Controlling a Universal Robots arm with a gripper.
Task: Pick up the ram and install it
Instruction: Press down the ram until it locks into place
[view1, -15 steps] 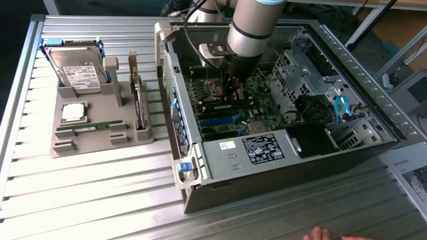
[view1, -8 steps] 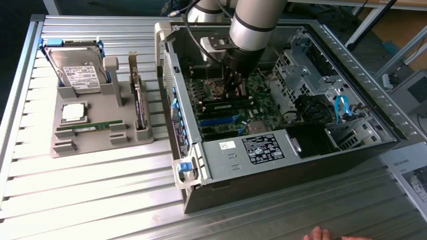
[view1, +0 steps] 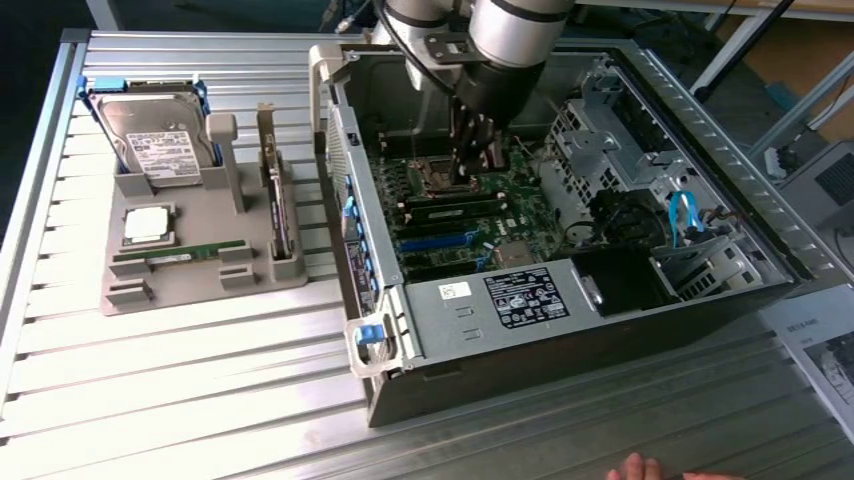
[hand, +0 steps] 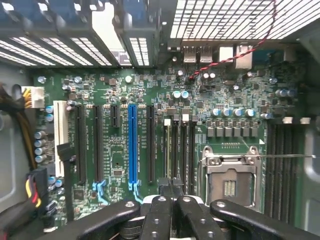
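One ram (view1: 180, 254), a slim green stick, lies flat in the grey holder (view1: 200, 290) on the exterior view's left. My gripper (view1: 463, 183) reaches down inside the open computer case (view1: 561, 300), far from that stick. It hangs over the motherboard beside the processor socket (view1: 434, 172). In the wrist view the gripper (hand: 171, 186) is shut, its fingertips (hand: 164, 186) pressed together above a row of long memory slots (hand: 180, 150), next to the socket (hand: 230, 180). Nothing sits between the fingertips.
The holder also carries a hard drive (view1: 160, 140), a square silver processor chip (view1: 147, 225) and an upright expansion card (view1: 278, 205). Case walls, a drive cage (view1: 594, 140) and cables (view1: 681, 215) crowd the arm. A hand (view1: 654, 468) rests at the table's near edge.
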